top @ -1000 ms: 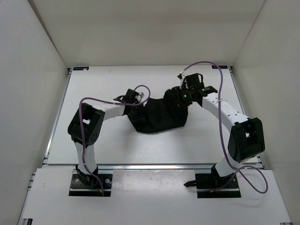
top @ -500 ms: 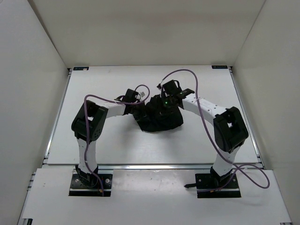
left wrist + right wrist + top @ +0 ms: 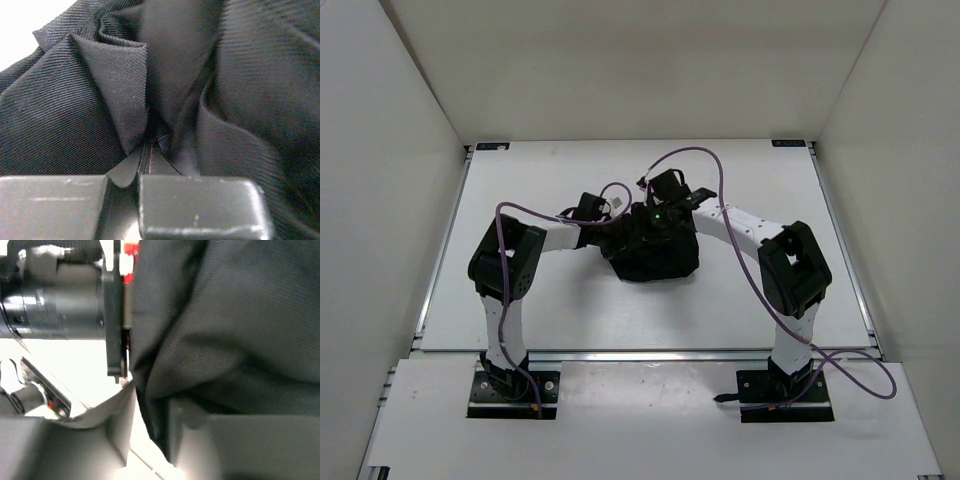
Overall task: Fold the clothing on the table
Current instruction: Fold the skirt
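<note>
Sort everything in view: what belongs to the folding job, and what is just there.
Job:
- black clothing, bunched up
- table
- left gripper, pinching the fabric
- right gripper, fabric between its fingers

Just there:
- purple cables
- white walls
- base plates

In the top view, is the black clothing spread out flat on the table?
No, the clothing sits bunched in a crumpled heap near the middle of the table.

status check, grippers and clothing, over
Left gripper shut on the clothing. Right gripper jaws slightly apart, fabric in the gap. Clothing bunched mid table, not folded flat. Nothing else seen in the way.
</note>
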